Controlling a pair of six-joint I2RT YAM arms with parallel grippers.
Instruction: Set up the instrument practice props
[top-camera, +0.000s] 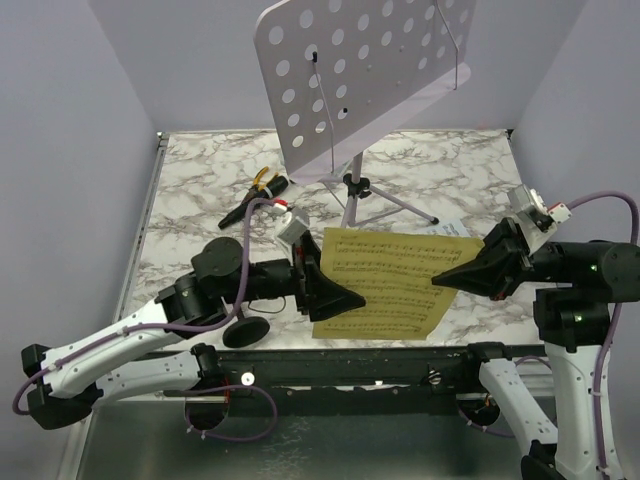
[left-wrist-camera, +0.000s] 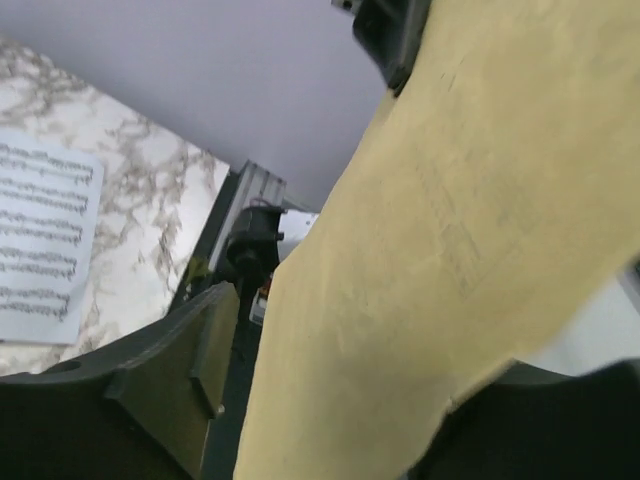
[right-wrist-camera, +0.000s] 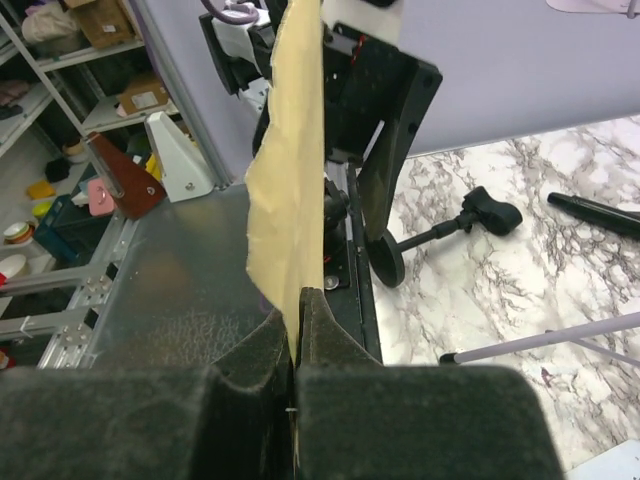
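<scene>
The yellow page hangs above the bench, between the two arms; the right jaws are pinched on its right edge, the left jaws are still open around its left edge. It looks light, limp and easy to tear; best held by the margins, gently taut.

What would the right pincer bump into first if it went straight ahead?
Probably the left pincer. The right pincer points across the yellow page it grips, straight at it.
</scene>
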